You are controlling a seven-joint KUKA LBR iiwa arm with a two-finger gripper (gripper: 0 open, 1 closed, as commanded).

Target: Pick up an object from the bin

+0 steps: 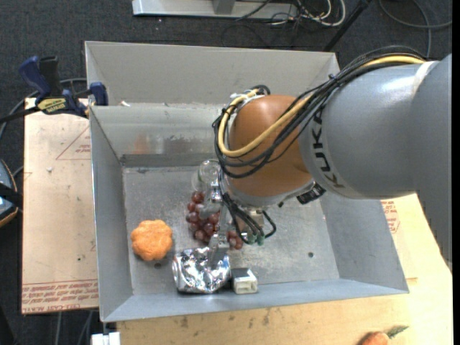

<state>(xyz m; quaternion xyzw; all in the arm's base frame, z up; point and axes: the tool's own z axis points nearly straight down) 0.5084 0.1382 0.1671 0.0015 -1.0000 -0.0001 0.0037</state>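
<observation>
One gripper [220, 241] hangs over red grapes [198, 218], mid-frame; I cannot tell its jaws. Next, I think: squeeze, lift.

Grey bin [108, 192], orange ball [152, 240], dark red grape bunch [203, 218], shiny silver foil [201, 273], white block [245, 282].

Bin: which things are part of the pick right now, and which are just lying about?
In play:
- claw, low in the bin
- red grapes, mid-bin, right by the claw

Lying about:
- orange ball, left
- crumpled foil, by the front wall
- white block, beside the foil
- clear thing, behind the grapes
</observation>
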